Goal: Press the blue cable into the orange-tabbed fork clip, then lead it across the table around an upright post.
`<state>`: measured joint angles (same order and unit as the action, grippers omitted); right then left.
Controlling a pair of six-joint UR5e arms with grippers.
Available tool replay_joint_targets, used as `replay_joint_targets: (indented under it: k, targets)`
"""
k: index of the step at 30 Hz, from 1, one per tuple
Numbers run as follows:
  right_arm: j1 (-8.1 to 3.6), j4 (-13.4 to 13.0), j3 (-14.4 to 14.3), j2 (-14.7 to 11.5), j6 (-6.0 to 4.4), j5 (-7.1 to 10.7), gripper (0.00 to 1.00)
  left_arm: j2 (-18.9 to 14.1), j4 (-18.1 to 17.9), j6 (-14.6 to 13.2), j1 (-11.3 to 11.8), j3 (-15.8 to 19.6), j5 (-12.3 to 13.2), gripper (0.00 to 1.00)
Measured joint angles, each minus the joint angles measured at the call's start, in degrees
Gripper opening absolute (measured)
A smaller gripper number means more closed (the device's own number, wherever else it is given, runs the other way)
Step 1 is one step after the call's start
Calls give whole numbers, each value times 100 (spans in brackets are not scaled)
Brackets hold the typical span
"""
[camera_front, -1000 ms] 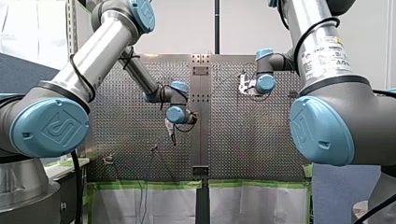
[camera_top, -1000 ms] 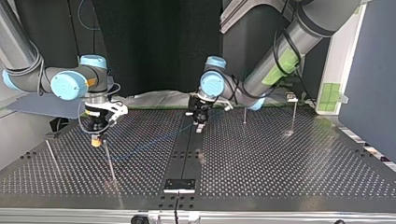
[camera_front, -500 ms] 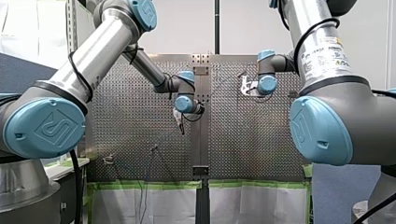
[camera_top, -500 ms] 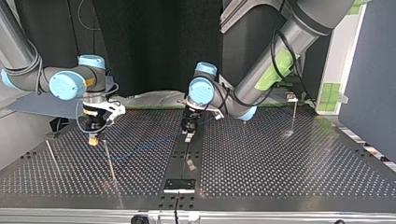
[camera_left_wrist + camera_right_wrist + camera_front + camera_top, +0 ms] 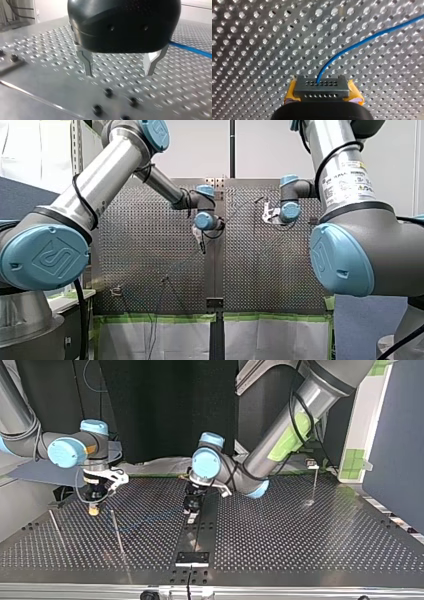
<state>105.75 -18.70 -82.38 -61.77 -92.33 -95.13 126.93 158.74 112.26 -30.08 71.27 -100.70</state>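
With my right pincer (image 5: pixel 93 508) clamped on the blue cable (image 5: pixel 362 41) near the upright post (image 5: pixel 116 531) and my left pincer (image 5: pixel 118 72) apart, empty, farther off, the loop around it looks unfinished.

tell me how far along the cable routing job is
Done: my right gripper is shut on the blue cable, pinched between its yellow pads. I cannot make out the fork clip, so the pressing step is unconfirmed. In hand: that gripper holds the cable beside an upright post; my left gripper hangs open and empty over the table. Left: the cable does not visibly round the post yet.
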Motion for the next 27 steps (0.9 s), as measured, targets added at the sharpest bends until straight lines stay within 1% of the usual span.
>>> replay_joint_targets:
  k: [6, 13, 19, 22, 27]
  targets:
    - [-50, 2, 0, 97, 1, 10, 2, 0, 177, 47, -93, -340, -41, 100]
    - [-132, -13, 2, 121, -12, -3, 2, 0, 398, 35, -193, -722, -179, 100]
    - [-194, -44, 2, 130, -22, -5, 2, 0, 504, 129, -247, -1027, -193, 100]
    - [-215, -65, 3, 132, -28, -6, 2, 0, 553, 152, -264, -1138, -190, 100]
    - [-239, -81, -1, 140, -28, 1, 2, 1, 584, 185, -294, -1229, -176, 100]
